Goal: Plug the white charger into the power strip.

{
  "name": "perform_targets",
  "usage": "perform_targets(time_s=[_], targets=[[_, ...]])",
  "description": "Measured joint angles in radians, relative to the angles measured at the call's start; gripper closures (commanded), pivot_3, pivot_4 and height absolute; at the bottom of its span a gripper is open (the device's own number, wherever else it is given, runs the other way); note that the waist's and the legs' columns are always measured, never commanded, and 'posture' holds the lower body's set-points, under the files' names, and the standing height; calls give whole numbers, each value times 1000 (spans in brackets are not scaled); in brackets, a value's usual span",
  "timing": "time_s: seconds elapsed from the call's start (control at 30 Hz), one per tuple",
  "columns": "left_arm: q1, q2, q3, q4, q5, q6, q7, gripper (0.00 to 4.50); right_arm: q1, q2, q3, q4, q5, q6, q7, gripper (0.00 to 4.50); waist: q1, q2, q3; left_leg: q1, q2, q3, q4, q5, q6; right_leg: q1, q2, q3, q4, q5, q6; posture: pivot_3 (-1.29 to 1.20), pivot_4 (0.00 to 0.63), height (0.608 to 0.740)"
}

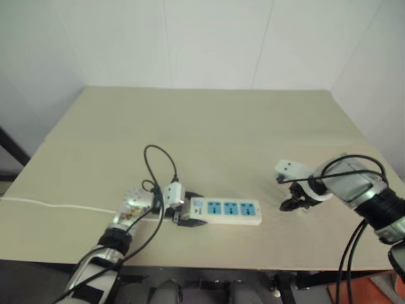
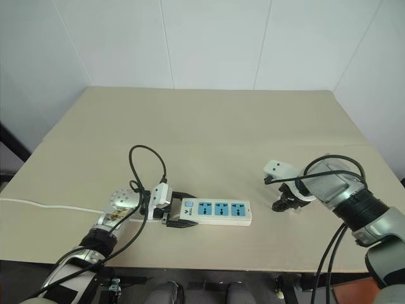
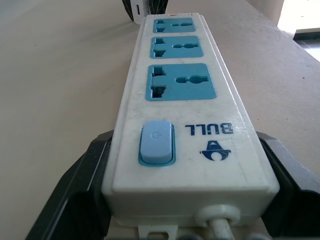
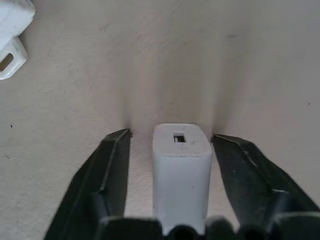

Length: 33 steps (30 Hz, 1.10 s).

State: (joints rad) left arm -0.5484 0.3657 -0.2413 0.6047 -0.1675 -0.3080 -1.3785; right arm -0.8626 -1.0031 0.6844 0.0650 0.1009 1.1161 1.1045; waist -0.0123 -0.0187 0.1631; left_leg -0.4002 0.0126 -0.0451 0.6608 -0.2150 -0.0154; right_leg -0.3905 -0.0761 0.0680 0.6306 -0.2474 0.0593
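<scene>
Resting on a beige table [image 1: 215, 126] beside white walls [image 1: 209, 38].

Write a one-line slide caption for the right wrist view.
White charger standing on the tan table between the right gripper's two black fingers, gaps visible on both sides.

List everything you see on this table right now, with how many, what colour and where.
power strip: one, white with three blue socket faces, near the table's front edge, its switch end between the left hand's fingers.
white charger: one, white, on the table at the right, between the right hand's fingers, gaps on both sides.
cord: one, thin white, running left from the strip.
table: one, beige.
left hand: black fingers, flanking the strip.
right hand: black fingers, pointing down over the charger.
</scene>
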Motion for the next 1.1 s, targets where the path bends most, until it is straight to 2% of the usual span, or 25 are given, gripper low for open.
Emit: perform_targets(time_s=[0.07, 0.27, 0.4, 0.47, 0.53, 0.6, 0.67, 0.8, 0.87, 1.1], targets=[[0, 0, 0, -1, 1, 3, 1, 1181, -2, 4, -1, 2, -9, -2, 5, 3337, 0, 0, 0, 0, 0, 0, 0, 0, 0, 0, 0, 0, 0, 0, 0, 0, 150, 740], [-1, 6, 1, -1, 1, 3, -1, 1181, -26, 62, -72, 64, -21, -16, -40, 3372, -3, 0, 0, 0, 0, 0, 0, 0, 0, -1, 0, 0, 1, 1, -1, 0, 150, 740], [-7, 8, 1, 3, 2, 5, -9, 1181, -143, 209, -353, 200, 7, -176, -217, 3372, -4, 1, 1, 0, 0, 0, -1, 0, 0, -2, 0, 1, 2, 3, -4, 0, 150, 740], [-9, 4, -4, 4, 4, 3, -10, 1181, -160, 352, -633, 187, 116, -278, -329, 3372, -1, -1, 0, 0, 0, -4, -3, 0, 0, 0, 1, -2, 1, 3, -5, 0, 150, 740], [-13, 0, -14, 5, 7, 3, -11, 1181, -108, 442, -753, 95, 190, -334, -374, 3372, 6, -3, -2, -1, 0, -6, -3, 0, 1, 1, 1, -4, 1, 3, -5, 0, 150, 740], [-16, -4, -22, 5, 8, 3, -10, 1181, 23, 519, -812, -27, 266, -405, -371, 3372, 13, -4, -2, -2, 0, -7, -3, -1, 1, 1, 1, -6, 0, 3, -5, 0, 150, 740], [-19, -3, -22, 4, 7, 4, -10, 1181, 160, 569, -826, -91, 354, -426, -308, 3372, 11, -3, -2, -4, -1, -6, -2, -1, 1, 0, 0, -5, 0, 3, -5, 0, 150, 740], [-20, 10, -14, 10, 7, 7, -7, 1181, 350, 558, -746, -188, 374, -601, -117, 3372, -3, -2, -1, 1, 0, -6, -1, -1, 1, 2, 1, -4, 2, 2, -4, 0, 150, 740], [-19, 17, -13, 12, 8, 7, -6, 1181, 394, 571, -709, -201, 386, -639, -62, 3372, -7, -2, -1, 2, 1, -6, -1, -1, 1, 3, 3, -4, 2, -1, 1, 0, 150, 740], [-9, 16, -14, -4, 7, 11, -1, 1181, 440, 647, -650, -127, 393, -762, 27, 3372, -5, -2, -1, 3, 1, -6, -1, 0, 1, 3, 3, -3, 2, 1, -3, 0, 150, 740]])
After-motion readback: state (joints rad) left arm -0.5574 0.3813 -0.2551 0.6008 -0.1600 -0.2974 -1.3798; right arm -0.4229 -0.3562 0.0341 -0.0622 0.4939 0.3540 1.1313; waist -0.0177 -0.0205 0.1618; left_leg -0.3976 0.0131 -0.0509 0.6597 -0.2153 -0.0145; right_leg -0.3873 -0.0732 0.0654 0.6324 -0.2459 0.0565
